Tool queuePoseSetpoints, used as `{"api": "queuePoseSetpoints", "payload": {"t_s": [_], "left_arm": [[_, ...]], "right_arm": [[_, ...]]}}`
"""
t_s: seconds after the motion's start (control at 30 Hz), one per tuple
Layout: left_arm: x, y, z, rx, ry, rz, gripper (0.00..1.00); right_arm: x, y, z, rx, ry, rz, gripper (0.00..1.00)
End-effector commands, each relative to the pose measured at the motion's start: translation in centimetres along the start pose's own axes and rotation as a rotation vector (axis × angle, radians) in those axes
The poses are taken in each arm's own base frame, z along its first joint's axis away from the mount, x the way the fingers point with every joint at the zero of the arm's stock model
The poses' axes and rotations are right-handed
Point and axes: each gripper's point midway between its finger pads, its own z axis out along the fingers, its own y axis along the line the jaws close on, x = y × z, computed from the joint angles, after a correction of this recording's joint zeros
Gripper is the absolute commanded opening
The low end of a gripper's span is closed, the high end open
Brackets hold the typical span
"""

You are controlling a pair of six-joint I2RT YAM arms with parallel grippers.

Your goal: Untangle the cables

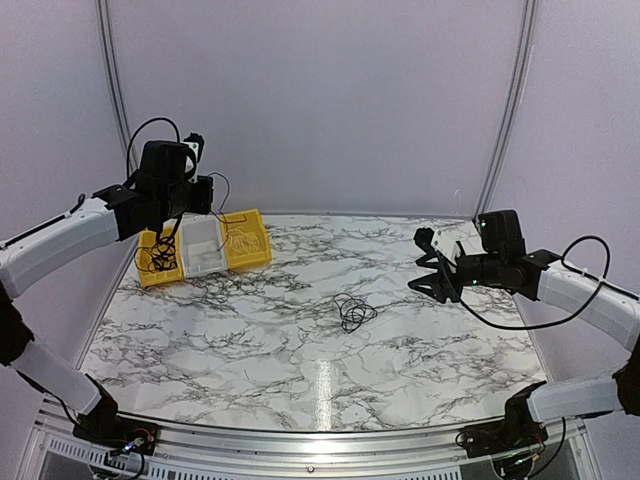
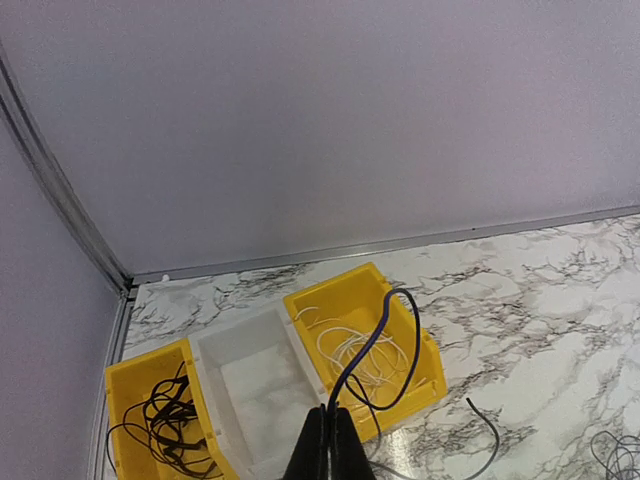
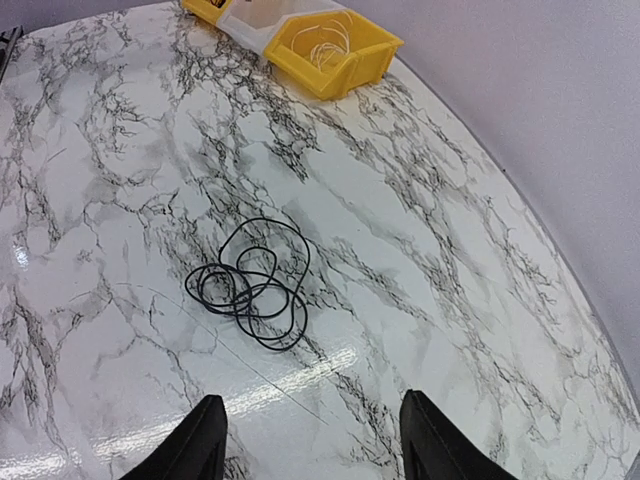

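My left gripper point(image 1: 203, 188) point(image 2: 329, 415) hangs above the bins and is shut on a thin dark cable point(image 2: 385, 330). That cable arches up and loops over the right yellow bin point(image 2: 340, 285), and its free end hangs in the air. A white cable point(image 2: 350, 350) lies in that bin. Several black cables point(image 2: 165, 420) lie in the left yellow bin point(image 2: 120, 375). A loose black cable tangle point(image 1: 352, 312) point(image 3: 250, 290) lies mid-table. My right gripper point(image 1: 435, 265) point(image 3: 312, 440) is open and empty, above the table to the right of the tangle.
A white bin point(image 1: 203, 248) point(image 2: 255, 385) stands between the two yellow bins at the table's far left. The bins also show at the top of the right wrist view point(image 3: 330, 45). Purple walls close the back and sides.
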Motion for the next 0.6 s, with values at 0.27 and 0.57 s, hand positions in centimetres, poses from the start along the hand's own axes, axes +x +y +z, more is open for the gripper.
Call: {"api": "queuePoseSetpoints", "payload": {"t_s": [0.27, 0.57], "left_arm": [[1.9, 7.4, 7.8, -0.233, 0.106, 0.003, 0.0], [4.8, 9.8, 13.7, -0.344, 0.202, 0.123, 0.0]], "right_arm": [[-0.4, -1.2, -0.7, 0.062, 0.0, -0.049, 0.6], [-0.2, -1.2, -0.6, 0.062, 0.008, -0.052, 0.6]]}}
